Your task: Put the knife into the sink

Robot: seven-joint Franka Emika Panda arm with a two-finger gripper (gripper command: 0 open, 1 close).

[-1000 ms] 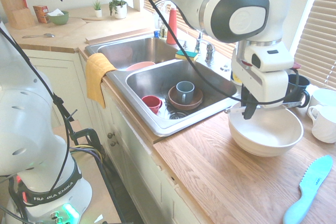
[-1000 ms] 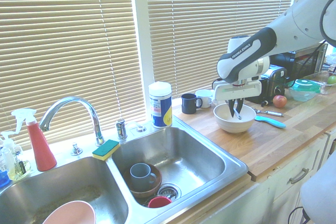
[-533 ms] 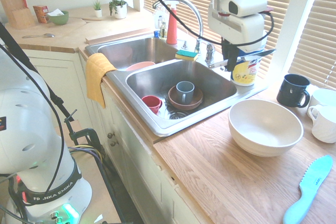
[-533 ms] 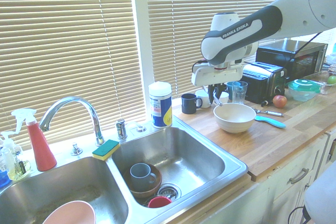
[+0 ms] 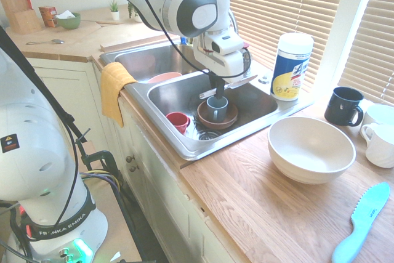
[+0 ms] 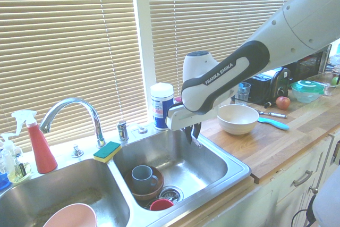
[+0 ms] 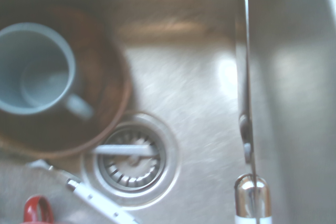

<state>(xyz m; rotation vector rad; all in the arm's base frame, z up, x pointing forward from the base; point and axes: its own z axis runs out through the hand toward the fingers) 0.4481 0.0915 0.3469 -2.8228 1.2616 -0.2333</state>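
Above the shiny steel sink (image 5: pixel 184 100), pincer (image 5: pixel 218 86) clenched on slim silver-bladed knife (image 5: pixel 229 87)

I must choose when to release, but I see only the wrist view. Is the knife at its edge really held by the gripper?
Observer: Yes. The gripper is shut on the knife, which lies about level across the fingers.
Operator: Does it touch the sink floor?
Observer: No. It hangs in the air over the sink, in the basin with the mug.
Operator: Is the faucet in the way?
Observer: No. The faucet curves over the other basin, apart from the arm.
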